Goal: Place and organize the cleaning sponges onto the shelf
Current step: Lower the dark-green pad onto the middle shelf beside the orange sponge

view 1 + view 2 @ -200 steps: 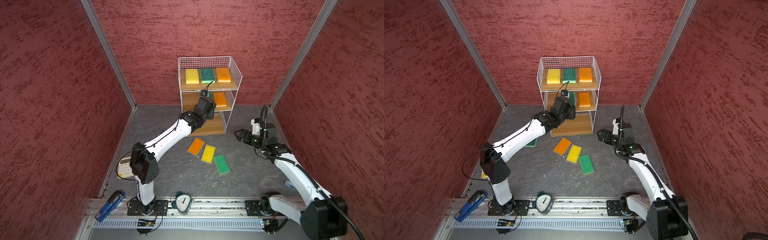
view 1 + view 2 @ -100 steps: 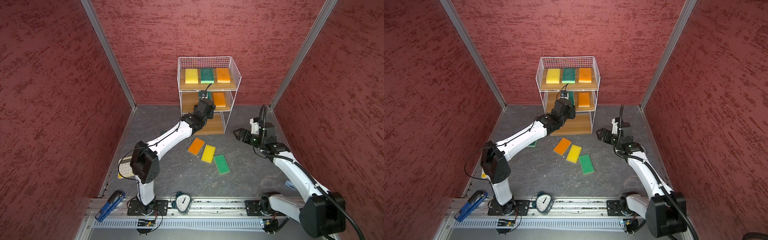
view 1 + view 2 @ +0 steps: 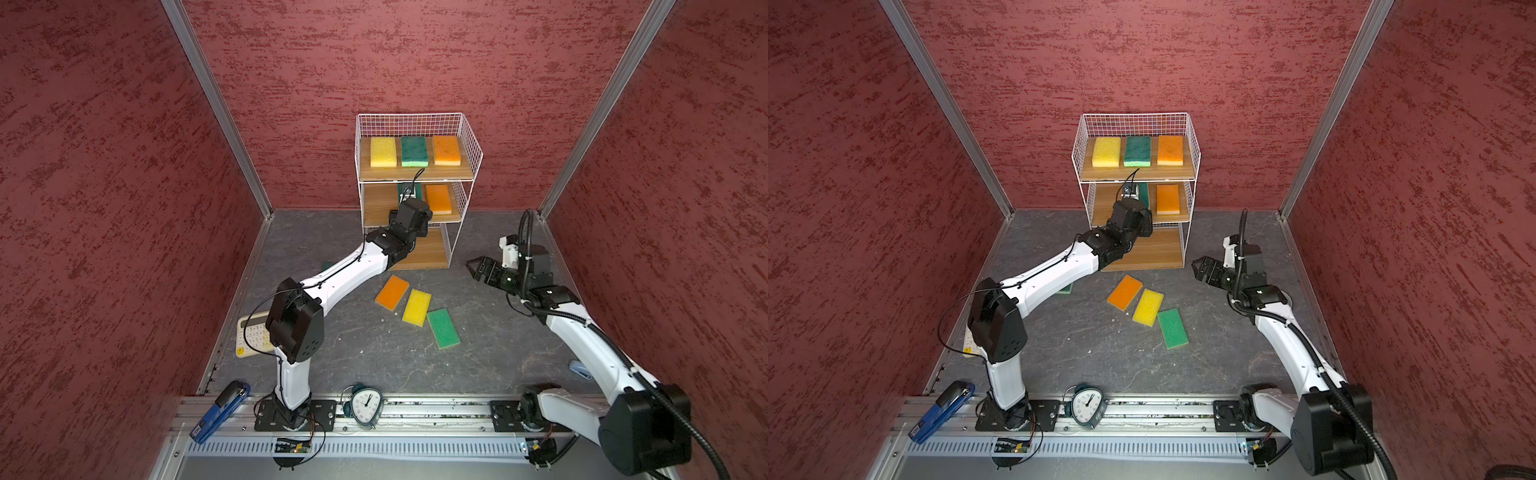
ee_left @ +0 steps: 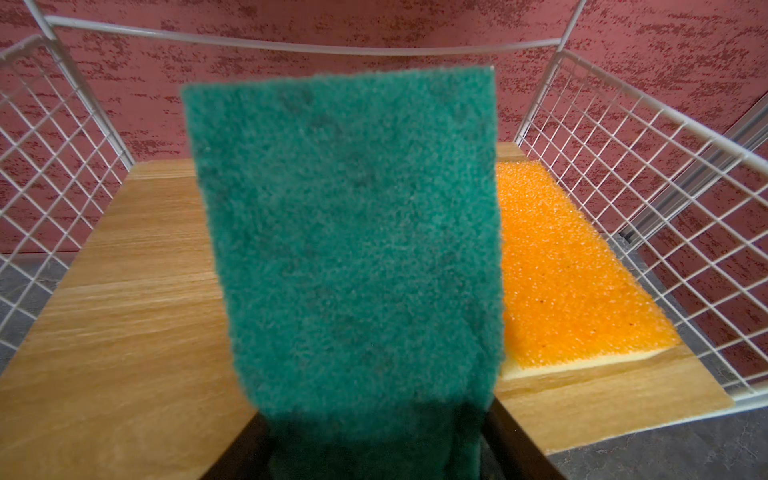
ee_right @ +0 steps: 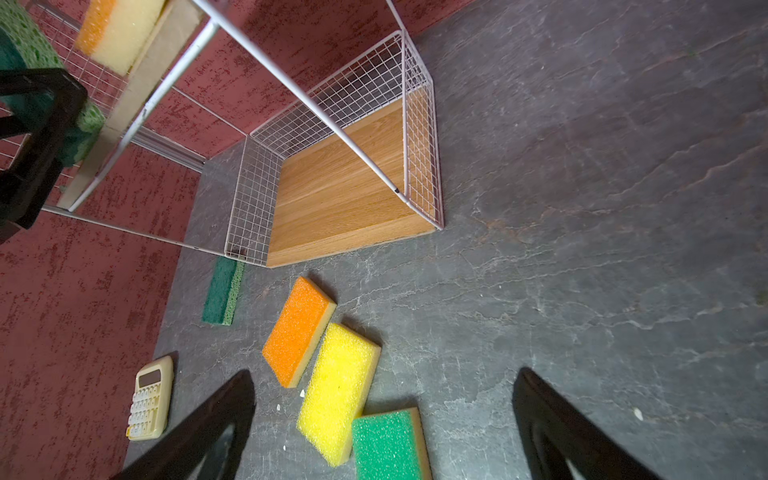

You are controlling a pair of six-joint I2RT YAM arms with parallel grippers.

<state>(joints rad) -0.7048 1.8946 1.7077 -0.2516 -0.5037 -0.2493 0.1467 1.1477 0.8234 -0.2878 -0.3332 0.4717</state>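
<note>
Since a second ago the right gripper (image 3: 473,269) has crept slightly toward the shelf (image 3: 382,173), jaws spread wide and empty. The left gripper (image 4: 376,440) reaches into the middle tier, clamped on the near end of a dark green sponge (image 4: 345,232), which juts forward, tilted up above the board, just beside an orange sponge (image 4: 561,270) lying flat there.

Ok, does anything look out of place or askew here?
One dark green sponge lies alone by the shelf corner, apart from the orange sponge, yellow sponge and light green sponge lying askew together. A calculator sits stray beside the wall.
</note>
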